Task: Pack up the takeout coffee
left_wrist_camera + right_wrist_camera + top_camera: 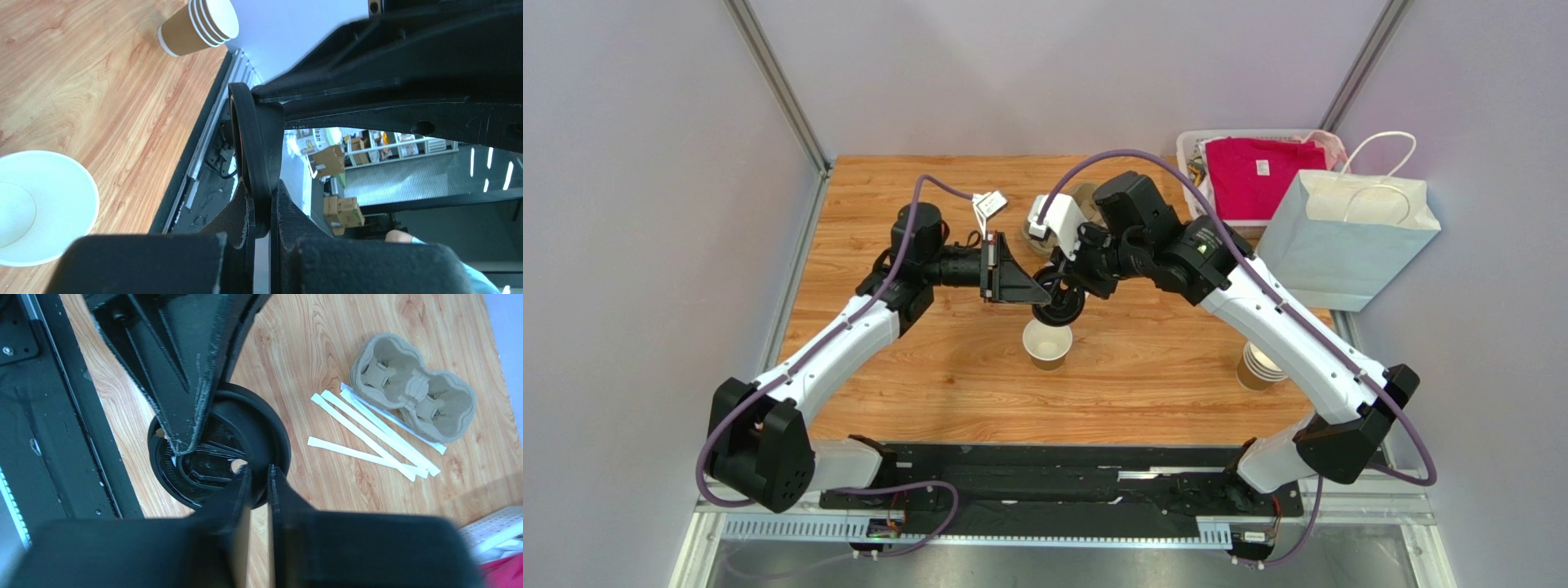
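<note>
Pinching the black lid (248,153) by its rim in my left pincer (263,205), in the air near the lidless coffee cup (1048,346) standing on the table (891,368), my right pincer (255,474) narrowed at that lid too, its grip unclear, I judge capping and packing into the bag (1347,233) both yet to do.

One lid (253,436); one open cup (1048,346); one bag (1347,239); one carrier (412,386).
</note>
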